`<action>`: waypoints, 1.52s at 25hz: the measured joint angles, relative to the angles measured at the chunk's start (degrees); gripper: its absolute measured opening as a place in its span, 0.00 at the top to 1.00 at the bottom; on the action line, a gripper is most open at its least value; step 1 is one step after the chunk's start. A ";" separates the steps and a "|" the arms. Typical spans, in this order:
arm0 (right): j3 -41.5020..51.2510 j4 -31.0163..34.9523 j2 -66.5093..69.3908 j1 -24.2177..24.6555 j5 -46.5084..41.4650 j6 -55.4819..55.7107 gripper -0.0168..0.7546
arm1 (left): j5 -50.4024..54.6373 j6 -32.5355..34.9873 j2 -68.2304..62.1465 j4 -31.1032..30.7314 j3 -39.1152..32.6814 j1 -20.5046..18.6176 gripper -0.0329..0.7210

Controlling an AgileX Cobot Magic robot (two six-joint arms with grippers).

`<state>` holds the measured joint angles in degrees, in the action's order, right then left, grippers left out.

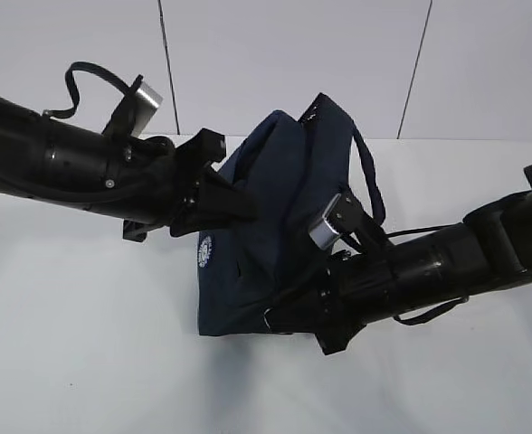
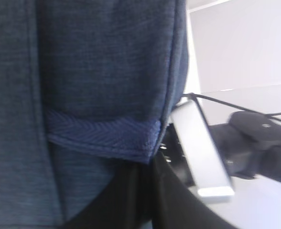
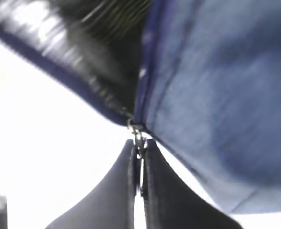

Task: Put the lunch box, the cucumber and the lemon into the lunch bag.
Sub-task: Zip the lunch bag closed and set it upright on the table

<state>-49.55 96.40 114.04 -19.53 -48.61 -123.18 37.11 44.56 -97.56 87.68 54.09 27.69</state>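
Lunch bag sits mid-tabletop, slumped, its top edge pointing to the far side and leaning right. White round logo faces left-near. One loop handle hangs down the right side.

Left tool comes in from the left and is pressed into the bag's left upper side, fingers shut and resting against the fabric there. Left wrist view is almost all navy cloth, with a herringbone webbing strap running across it; the dark fingers sit right below the strap, touching the cloth. The right arm's silver camera bracket shows just beyond the bag's edge.

Right tool reaches in from the right, low at the bag's near right corner. Fingers are closed tight, pinching the metal zipper pull between the tips. Zipper track runs up-left from the pull. Above it there's a dark gap, so the opening looks parted there; the view is blurred, so I can't tell how far.

Lunch box, cucumber and lemon are not visible in any view; the bag's interior can't be made out.
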 joint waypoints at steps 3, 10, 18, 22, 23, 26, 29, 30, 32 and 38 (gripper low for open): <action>0.00 -2.02 -1.98 0.00 1.63 1.14 0.95 | -2.64 0.00 0.00 -1.87 0.00 0.00 0.94; 0.00 -9.21 -4.31 0.00 2.98 5.28 0.95 | -5.91 0.00 0.00 -4.81 0.00 0.00 0.92; 0.00 -12.63 -6.10 0.00 1.41 6.60 0.95 | -6.40 2.18 0.00 -5.25 0.00 0.00 0.53; 0.00 -14.56 -7.10 0.00 1.41 7.48 0.95 | -6.40 4.29 0.00 -4.70 0.00 0.00 0.42; 0.00 -14.91 -7.23 0.00 1.28 8.06 0.95 | -5.95 5.45 0.00 -3.95 0.00 0.00 0.41; 0.00 -15.30 -7.23 0.00 1.25 8.56 0.95 | -4.32 10.26 0.00 -0.97 0.00 -0.11 0.40; 0.00 -15.30 -7.23 0.00 1.03 8.77 0.95 | -3.61 14.62 1.26 -0.46 0.00 -0.81 0.40; 0.00 -15.30 -7.23 0.00 0.95 8.89 0.95 | -3.61 16.21 2.12 -0.59 0.00 -0.91 0.40; 0.00 -15.30 -7.23 0.00 0.91 8.99 0.95 | -3.87 18.68 3.96 -1.68 0.00 -1.05 0.40; -0.92 -15.48 -7.27 -1.23 0.81 10.28 0.95 | -4.61 22.76 5.17 -9.42 -1.12 -0.96 0.40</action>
<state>-50.47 80.93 106.76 -20.76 -47.80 -112.91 32.50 67.31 -92.39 78.25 52.97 26.74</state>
